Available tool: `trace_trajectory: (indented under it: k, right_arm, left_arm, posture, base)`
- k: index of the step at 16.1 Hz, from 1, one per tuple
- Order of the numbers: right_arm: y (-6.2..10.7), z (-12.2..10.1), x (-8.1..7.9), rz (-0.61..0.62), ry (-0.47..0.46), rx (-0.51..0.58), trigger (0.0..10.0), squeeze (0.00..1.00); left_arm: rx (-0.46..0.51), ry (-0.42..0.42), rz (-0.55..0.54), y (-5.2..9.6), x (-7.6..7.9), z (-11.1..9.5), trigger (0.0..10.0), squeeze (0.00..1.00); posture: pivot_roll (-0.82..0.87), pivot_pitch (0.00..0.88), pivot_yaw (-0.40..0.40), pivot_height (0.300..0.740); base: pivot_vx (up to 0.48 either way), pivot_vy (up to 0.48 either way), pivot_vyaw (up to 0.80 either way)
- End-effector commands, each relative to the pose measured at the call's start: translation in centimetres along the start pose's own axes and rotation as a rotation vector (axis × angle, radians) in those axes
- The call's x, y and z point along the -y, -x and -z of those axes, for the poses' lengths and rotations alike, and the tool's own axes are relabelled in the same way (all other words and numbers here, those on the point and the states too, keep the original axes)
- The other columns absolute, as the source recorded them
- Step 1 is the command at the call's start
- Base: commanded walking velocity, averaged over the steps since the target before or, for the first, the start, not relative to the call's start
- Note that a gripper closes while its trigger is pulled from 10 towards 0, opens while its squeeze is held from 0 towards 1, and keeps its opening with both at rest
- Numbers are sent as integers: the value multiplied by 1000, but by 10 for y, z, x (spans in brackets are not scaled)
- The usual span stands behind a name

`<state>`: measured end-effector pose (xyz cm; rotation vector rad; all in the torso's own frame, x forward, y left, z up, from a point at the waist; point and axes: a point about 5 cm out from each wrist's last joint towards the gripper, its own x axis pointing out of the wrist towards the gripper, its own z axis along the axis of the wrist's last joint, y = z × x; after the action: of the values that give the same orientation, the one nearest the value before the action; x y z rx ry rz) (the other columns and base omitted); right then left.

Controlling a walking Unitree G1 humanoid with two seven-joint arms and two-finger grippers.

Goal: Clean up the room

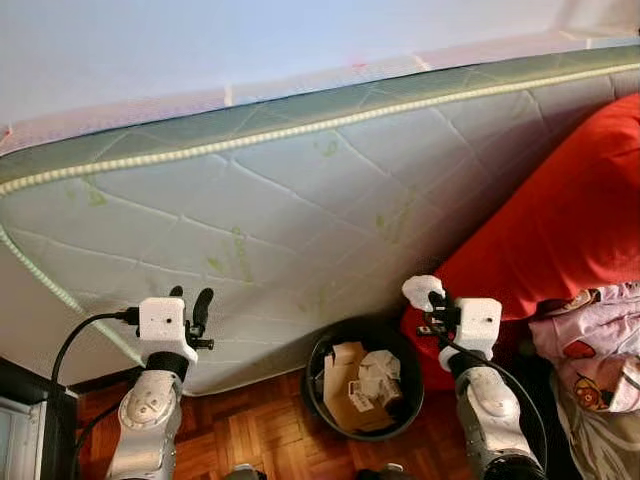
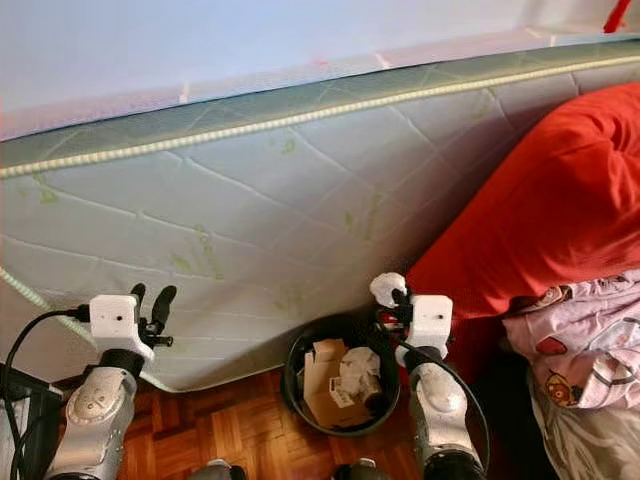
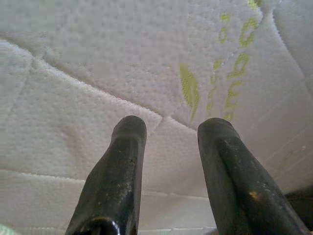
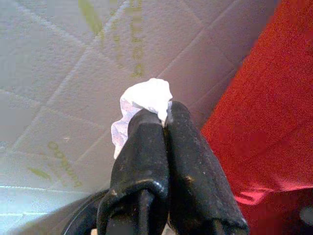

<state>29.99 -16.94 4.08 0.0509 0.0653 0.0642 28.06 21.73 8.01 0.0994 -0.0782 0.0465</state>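
The right gripper (image 4: 165,122) is clamping a paper wad (image 4: 142,105) at lower centre, beside the bin (image 1: 318,400); released now, it risks missing. Left gripper (image 3: 171,142) jaws are gaping empty.

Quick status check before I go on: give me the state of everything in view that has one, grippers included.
Right gripper: shut on the crumpled white paper, raised beside the bin's rim.
Left gripper: open, holding nothing, facing the mattress.
Black waste bin: upright on the wooden floor, partly filled with cardboard and paper scraps.
Mattress: bare, no sheet.
Red cover: bunched up against the mattress.
Pink printed cloth: crumpled in a heap.
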Motion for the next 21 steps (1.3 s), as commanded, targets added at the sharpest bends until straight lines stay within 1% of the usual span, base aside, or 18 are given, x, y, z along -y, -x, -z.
trace_trajectory:
  k: [1, 2, 7, 8, 9, 11, 21]
  right_arm:
    - [4, 4, -2, -14, 2, -9, 10000, 0]
    - [5, 3, -3, -18, -10, 5, 10000, 0]
    - [6, 7, -5, -45, 4, -25, 10000, 0]
    - [5, 8, -4, -46, 9, -45, 10000, 0]
    - [4, 9, -5, -50, 0, -55, 10000, 0]
    - [4, 5, -5, -45, -8, -21, 10000, 0]
    - [4, 7, -9, -67, -19, -38, 10000, 0]
  left_arm:
    - [-23, 13, -19, 5, -5, 4, 10000, 0]
    - [-27, 22, -23, 5, -5, 4, 10000, 0]
    - [-28, 39, -17, 3, -2, 2, 10000, 0]
    - [-27, 40, -18, 3, -2, 1, 10000, 0]
    - [-25, 38, -20, 2, -3, 1, 10000, 0]
    - [-25, 40, -22, 2, -3, 0, 10000, 0]
    - [-23, 45, -17, -1, -1, -3, 10000, 0]
  posture:
    - [101, 182, -36, 652]
    - [102, 181, -37, 652]
    - [101, 187, -41, 652]
    - [103, 192, -41, 652]
    - [103, 194, -41, 642]
    - [103, 197, -41, 633]
    - [107, 204, -44, 633]
  base:
    - [0, 0, 0]
    - [0, 0, 0]
    - [0, 0, 0]
    - [0, 0, 0]
    - [0, 0, 0]
    - [0, 0, 0]
    - [0, 0, 0]
